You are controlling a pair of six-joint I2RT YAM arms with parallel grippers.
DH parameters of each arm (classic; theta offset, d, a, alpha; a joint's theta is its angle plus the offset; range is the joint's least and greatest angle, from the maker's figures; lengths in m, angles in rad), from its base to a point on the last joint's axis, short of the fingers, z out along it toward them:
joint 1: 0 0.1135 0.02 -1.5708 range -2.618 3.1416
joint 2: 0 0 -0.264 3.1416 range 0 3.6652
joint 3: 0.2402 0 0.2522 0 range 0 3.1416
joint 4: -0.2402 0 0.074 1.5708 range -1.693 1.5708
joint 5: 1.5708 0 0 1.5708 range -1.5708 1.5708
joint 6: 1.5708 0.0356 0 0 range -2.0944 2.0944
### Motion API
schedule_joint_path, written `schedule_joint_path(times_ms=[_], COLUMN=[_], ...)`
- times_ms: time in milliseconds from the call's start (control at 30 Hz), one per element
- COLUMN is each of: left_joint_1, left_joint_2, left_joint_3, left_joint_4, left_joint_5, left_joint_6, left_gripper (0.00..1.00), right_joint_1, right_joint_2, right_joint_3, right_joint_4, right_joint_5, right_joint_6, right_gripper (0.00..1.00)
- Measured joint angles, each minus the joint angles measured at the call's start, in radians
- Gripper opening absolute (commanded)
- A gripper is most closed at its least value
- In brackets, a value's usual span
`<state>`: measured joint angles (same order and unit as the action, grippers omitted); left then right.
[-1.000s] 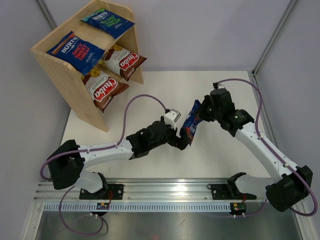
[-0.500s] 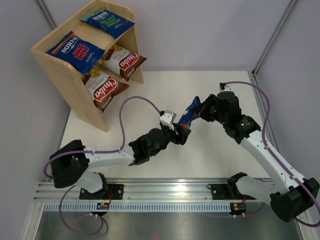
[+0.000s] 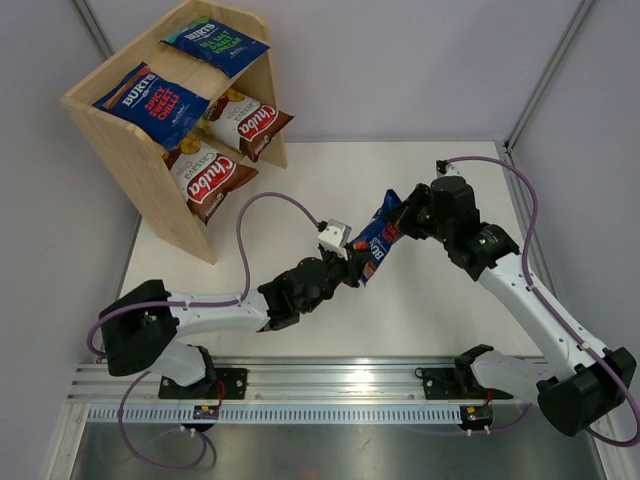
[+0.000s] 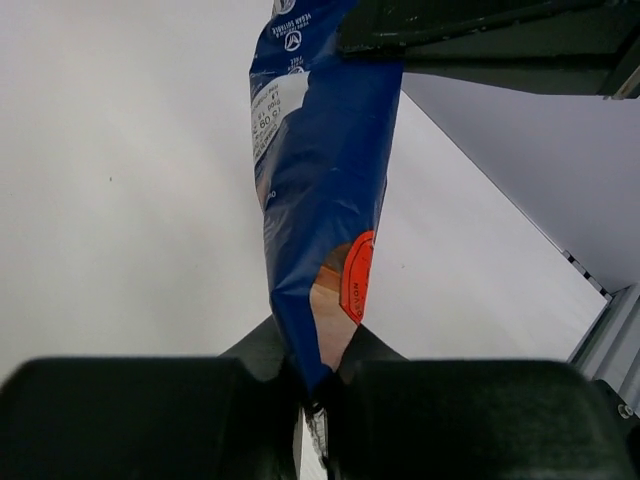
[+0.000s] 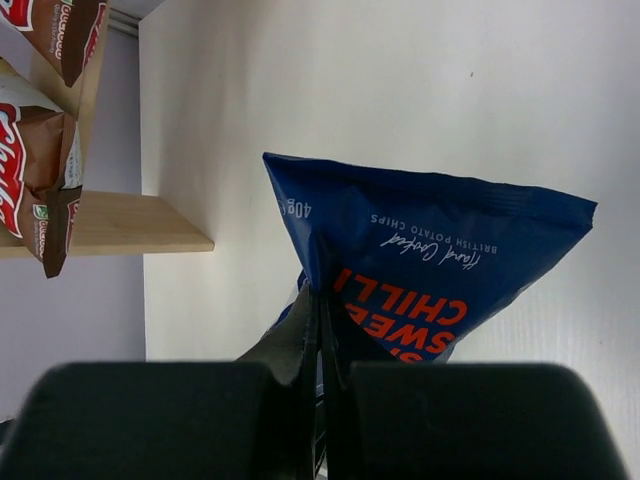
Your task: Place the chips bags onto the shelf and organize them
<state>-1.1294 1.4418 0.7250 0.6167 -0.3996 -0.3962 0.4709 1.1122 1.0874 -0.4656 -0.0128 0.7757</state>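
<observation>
The one blue Burts bag [image 3: 375, 240] not on the shelf is hanging in mid-air, and both arms have hold of it. The left claw [image 3: 354, 270] is clenched on its lower end and the right claw [image 3: 399, 217] is clenched on the upper end. That puts the bag's long axis pretty much straight from one claw to the other.

From the left wrist, the bag [image 4: 320, 200] rises right out of the pinched fingers toward the right claw at the top of the view. From the right wrist, the edge of the bag [image 5: 430, 260] is nipped tight between the jaws and the rest fans out ahead.

What matters is the shelf [image 3: 120, 150]. It sits well off past the left claw, about as far from the right one, so the left arm is at most slightly nearer. My guess is this is a handoff: right lets go, left carries it over, probably to the top tier by the other Burts bags [image 3: 152, 103], above the Chuba bags [image 3: 212, 175].
</observation>
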Motion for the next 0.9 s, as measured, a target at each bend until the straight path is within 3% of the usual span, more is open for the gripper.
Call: schedule_joint_path(times_ms=[33,67,100,133,167,233,400,600,767,900], left_joint_1=[-0.001,-0.001,-0.001,-0.001,-0.001,0.0,0.08,0.234,0.246,0.245], left_joint_2=[-0.001,-0.004,-0.01,-0.02,-0.037,-0.083,-0.225,-0.344,-0.396,-0.446], left_joint_3=[0.0,0.0,-0.002,-0.006,-0.015,-0.041,-0.127,-0.183,-0.19,-0.193], left_joint_4=[0.002,0.001,0.001,0.0,-0.006,-0.02,-0.045,-0.021,0.066,0.08], left_joint_5=[0.0,0.003,0.005,0.008,0.014,0.034,0.189,0.515,0.781,0.839], left_joint_6=[-0.004,-0.005,-0.008,-0.01,-0.015,-0.025,-0.102,-0.207,-0.277,-0.316], left_gripper=[0.01,0.0,0.0,0.0,0.0,0.0,0.0,0.0,0.0,0.0], right_joint_1=[0.0,0.0,0.001,0.003,0.004,0.004,-0.011,-0.063,-0.064,-0.064], right_joint_2=[0.004,0.007,0.01,0.011,0.012,0.012,-0.031,-0.123,-0.195,-0.243], right_joint_3=[0.006,0.014,0.026,0.039,0.052,0.086,0.142,0.133,0.117,0.117], right_joint_4=[-0.008,-0.019,-0.034,-0.048,-0.056,-0.064,-0.117,-0.187,-0.235,-0.238], right_joint_5=[0.002,0.005,0.01,0.013,0.024,0.049,0.054,-0.219,-0.359,-0.388], right_joint_6=[-0.005,-0.014,-0.02,-0.025,-0.032,-0.066,-0.213,-0.431,-0.538,-0.547], right_gripper=[0.02,0.12,0.3,0.64,0.76,0.9,0.96,1.0,1.0,0.99])
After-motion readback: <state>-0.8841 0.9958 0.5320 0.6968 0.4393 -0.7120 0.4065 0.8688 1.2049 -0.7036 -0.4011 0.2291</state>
